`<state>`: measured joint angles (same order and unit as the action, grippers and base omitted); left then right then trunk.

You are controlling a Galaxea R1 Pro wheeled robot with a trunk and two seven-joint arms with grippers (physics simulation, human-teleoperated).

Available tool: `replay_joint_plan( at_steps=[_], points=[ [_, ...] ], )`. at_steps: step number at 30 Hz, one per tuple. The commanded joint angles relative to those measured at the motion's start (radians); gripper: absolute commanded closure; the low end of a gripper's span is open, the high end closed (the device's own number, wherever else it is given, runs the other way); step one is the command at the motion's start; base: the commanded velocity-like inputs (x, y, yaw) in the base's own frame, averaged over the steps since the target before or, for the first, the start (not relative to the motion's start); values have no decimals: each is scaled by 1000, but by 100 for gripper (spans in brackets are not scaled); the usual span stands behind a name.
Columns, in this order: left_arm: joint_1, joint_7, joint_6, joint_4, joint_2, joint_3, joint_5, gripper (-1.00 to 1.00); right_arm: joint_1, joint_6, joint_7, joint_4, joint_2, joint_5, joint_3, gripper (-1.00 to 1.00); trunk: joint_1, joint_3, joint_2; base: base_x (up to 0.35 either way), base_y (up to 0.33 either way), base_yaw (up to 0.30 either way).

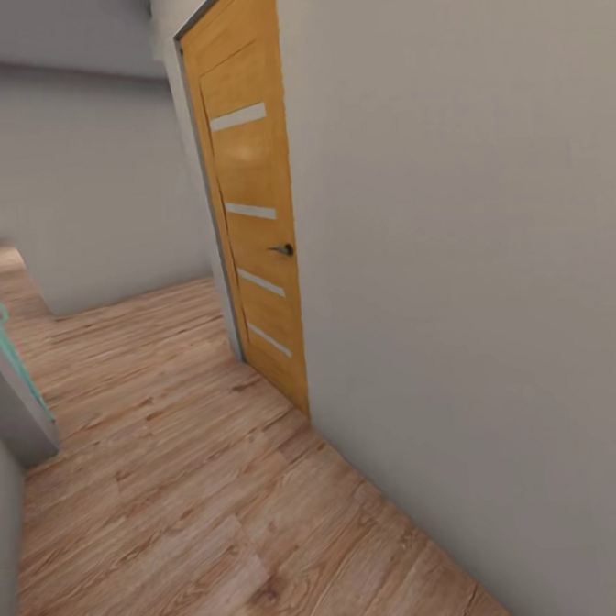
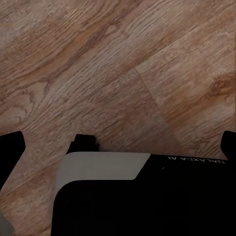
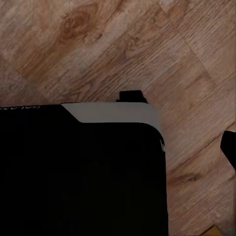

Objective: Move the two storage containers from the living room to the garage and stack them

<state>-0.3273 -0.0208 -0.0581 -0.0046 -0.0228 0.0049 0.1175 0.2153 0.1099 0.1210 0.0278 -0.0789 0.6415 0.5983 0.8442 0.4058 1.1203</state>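
The two storage containers are out of view, and so is the garage. In the left wrist view my left gripper (image 2: 118,142) is open, its two dark fingertips (image 2: 11,147) spread to opposite edges of the picture over wood-plank flooring, with nothing between them. My right gripper (image 3: 118,147) also looks open and empty; one dark fingertip (image 3: 229,147) stands at the picture's edge, the other is lost against my black base. Both wrist views look down on my black and grey base (image 2: 137,196).
I am in a corridor with a light wood-plank surface (image 1: 174,501) underfoot. A shut light-wood door (image 1: 255,211) with a dark handle (image 1: 283,249) sits ahead in the white wall (image 1: 481,287) close on my right. A grey, teal-edged corner (image 1: 15,384) juts in at left.
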Motion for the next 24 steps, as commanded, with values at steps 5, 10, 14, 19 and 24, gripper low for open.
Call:
replay_joint_plan(
  at_steps=[5, 10, 14, 19, 24],
  points=[
    [-1, -2, -3, 2, 0, 0, 10, -100, 1, 5, 0, 3, -1, 8, 8, -100, 1, 1, 1, 315, 0, 271],
    [-1, -2, -3, 2, 0, 0, 10, -100, 1, 6, 0, 3, -1, 8, 8, -100, 1, 1, 1, 315, 0, 272],
    [-1, -2, -3, 2, 0, 0, 10, -100, 1, 7, 0, 3, -1, 8, 8, -100, 1, 1, 1, 303, 0, 274],
    [-1, -2, -3, 2, 0, 0, 10, -100, 1, 7, 1, 3, -1, 8, 8, -100, 1, 1, 1, 300, 0, 274],
    [-1, -2, -3, 2, 0, 0, 10, -100, 1, 7, 1, 3, -1, 8, 7, -100, 1, 1, 1, 299, 0, 274]
  ],
)
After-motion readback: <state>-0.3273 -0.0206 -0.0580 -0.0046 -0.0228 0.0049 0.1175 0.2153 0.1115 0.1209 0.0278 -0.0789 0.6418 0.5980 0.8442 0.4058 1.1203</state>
